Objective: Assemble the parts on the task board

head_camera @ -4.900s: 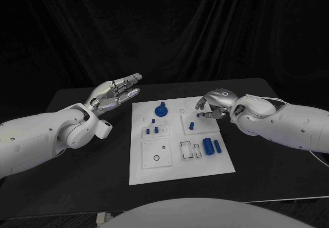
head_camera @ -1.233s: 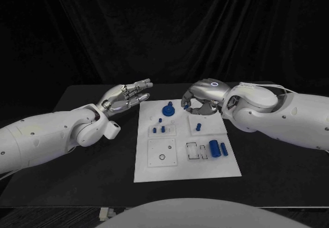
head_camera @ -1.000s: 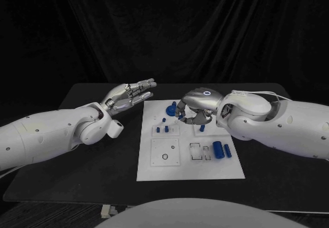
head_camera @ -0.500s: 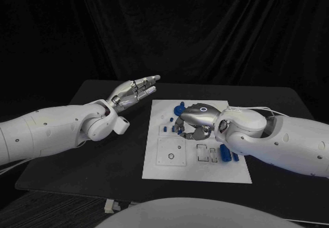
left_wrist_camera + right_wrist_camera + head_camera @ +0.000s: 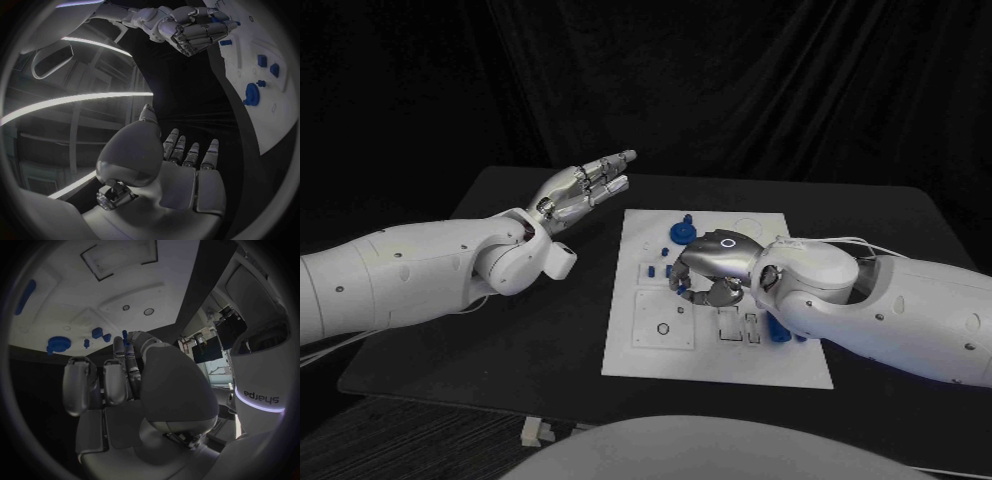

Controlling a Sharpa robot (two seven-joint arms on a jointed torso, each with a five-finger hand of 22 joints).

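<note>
The white task board (image 5: 718,358) lies mid-table. A round blue knobbed part (image 5: 682,232) stands at its far edge, and small blue pegs (image 5: 651,268) stand near its left side. Over the board's middle hovers my right hand (image 5: 708,272), fingers curled, pinching what looks like a small blue peg (image 5: 125,334) between thumb and fingertip. Blue cylinders (image 5: 773,330) lie half hidden under my right arm. My left hand (image 5: 589,185) is raised left of the board, fingers straight and apart, holding nothing. The left wrist view shows my right hand (image 5: 190,30) over the board (image 5: 275,110).
A square plate with a small hole (image 5: 664,326) and rectangular slots (image 5: 730,322) sit in the board's near half. Black table (image 5: 488,330) surrounds the board, with a dark curtain behind. My right forearm (image 5: 877,310) covers the board's right edge.
The camera has shifted. My right hand has moved from the board's far right part toward its middle, fingers closing in. My left hand stays raised and spread.
</note>
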